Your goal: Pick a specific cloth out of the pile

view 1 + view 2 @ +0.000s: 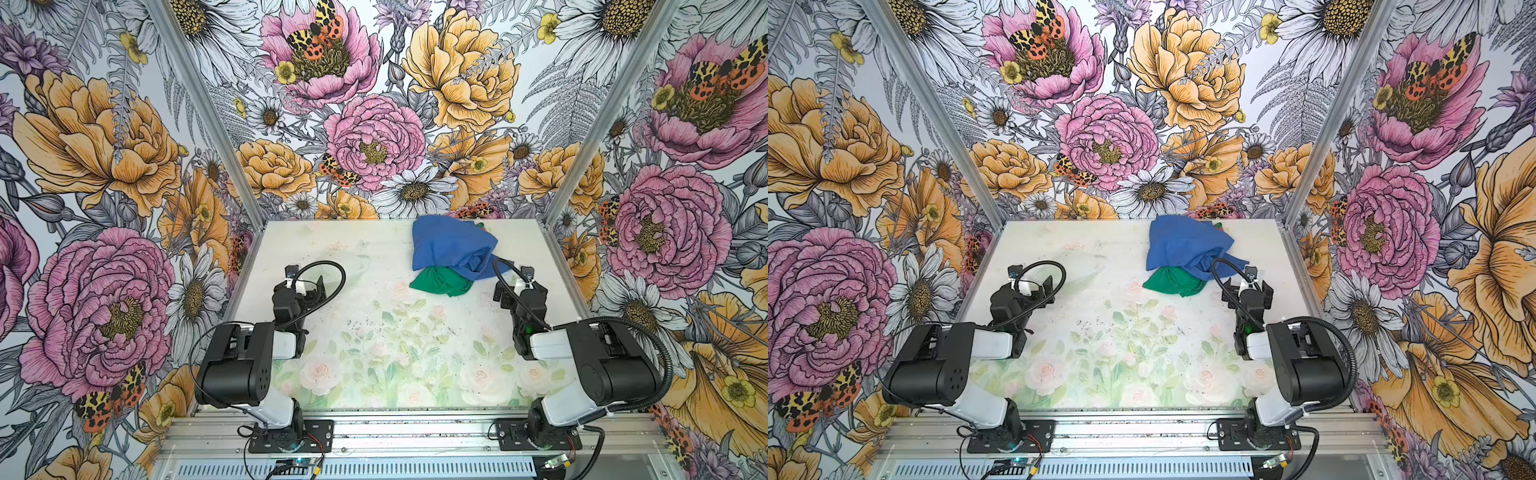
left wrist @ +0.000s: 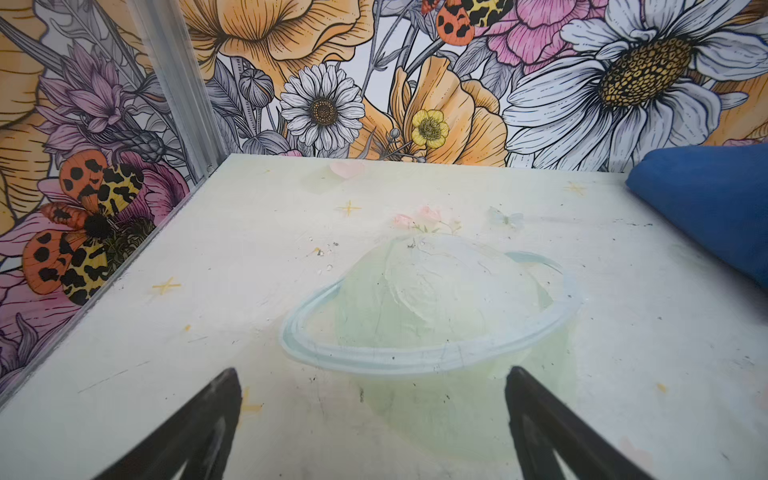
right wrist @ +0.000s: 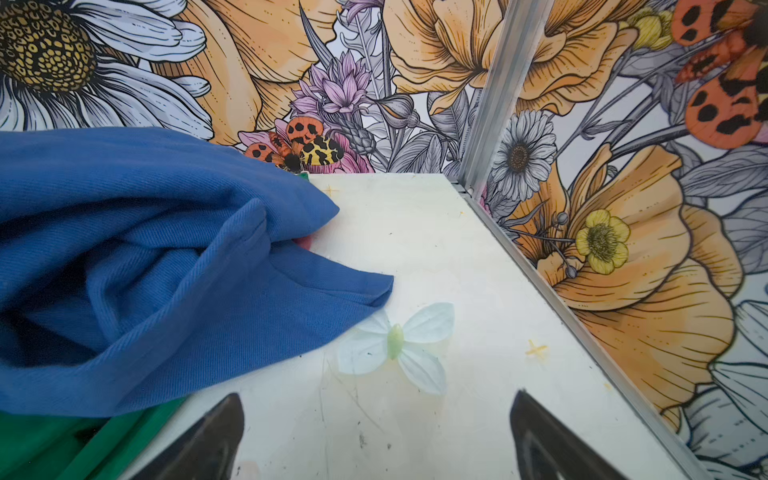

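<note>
Pale surface (image 1: 353,257), floral walls (image 1: 374,104). Green cloth (image 1: 440,281) sticks out of pile (image 1: 451,247) near side, long axis left-right. Spread wide: left claw (image 2: 372,370), right claw (image 3: 378,392).

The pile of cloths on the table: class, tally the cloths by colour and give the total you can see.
Blue cloth: 1
Green cloth: 1
Red cloth: 1, only a sliver showing beneath the blue
Total: 3
</note>
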### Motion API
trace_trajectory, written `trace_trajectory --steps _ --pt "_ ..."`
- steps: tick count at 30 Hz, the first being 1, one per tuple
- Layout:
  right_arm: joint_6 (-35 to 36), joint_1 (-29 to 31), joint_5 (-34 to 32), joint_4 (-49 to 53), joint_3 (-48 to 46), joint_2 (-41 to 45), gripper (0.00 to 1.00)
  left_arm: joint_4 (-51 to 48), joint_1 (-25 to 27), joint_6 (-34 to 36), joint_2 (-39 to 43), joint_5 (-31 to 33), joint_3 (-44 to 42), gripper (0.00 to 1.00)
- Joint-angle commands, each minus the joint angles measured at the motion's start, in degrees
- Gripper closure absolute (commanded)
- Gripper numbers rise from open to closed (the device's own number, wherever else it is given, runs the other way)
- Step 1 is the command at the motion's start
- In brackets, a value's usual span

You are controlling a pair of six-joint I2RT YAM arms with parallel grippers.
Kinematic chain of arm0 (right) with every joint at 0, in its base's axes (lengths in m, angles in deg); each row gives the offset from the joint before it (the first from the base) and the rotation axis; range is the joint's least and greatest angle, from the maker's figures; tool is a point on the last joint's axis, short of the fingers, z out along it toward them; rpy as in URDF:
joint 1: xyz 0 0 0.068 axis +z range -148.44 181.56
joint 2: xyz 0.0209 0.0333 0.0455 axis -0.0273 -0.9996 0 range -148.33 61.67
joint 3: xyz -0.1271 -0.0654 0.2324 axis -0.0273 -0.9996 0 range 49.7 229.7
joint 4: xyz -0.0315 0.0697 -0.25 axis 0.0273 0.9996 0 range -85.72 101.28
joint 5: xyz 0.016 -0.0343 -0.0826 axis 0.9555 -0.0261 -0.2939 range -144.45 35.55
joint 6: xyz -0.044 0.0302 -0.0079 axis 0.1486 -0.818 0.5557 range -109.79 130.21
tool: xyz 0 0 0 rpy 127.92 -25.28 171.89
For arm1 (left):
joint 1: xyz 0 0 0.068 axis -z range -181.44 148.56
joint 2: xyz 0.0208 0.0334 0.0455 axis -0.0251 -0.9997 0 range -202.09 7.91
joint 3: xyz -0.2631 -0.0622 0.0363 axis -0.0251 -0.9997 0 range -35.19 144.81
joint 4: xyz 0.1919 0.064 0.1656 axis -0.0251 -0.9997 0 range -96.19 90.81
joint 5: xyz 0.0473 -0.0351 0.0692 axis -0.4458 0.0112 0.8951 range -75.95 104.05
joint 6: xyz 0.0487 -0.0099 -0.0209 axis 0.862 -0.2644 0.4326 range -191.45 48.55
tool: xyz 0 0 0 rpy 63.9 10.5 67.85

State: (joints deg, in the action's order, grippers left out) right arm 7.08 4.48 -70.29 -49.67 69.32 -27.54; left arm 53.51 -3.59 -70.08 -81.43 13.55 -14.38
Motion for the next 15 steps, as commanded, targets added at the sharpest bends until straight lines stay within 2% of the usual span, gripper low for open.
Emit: trace_trajectory --steps 1,5,11,15 --pt "-0.59 -0.28 0.02 -0.54 0.82 0.97 0.0 0.34 -0.13 -1.01 0.59 -0.82 1.15 0.01" --pt "-0.69 -0.33 0.08 -0.32 0.94 0.92 0.01 0.35 -0.41 -1.14 0.57 -1.31 1.09 0.01" --pt "-0.64 -0.36 0.09 -0.19 0.95 0.94 0.01 4.73 -3.71 -2.59 0.09 -8.83 -0.69 0.01" --pt "-0.63 -0.37 0.1 -0.19 0.95 0.95 0.0 3.64 -3.44 -2.39 0.13 -8.04 -0.19 0.01"
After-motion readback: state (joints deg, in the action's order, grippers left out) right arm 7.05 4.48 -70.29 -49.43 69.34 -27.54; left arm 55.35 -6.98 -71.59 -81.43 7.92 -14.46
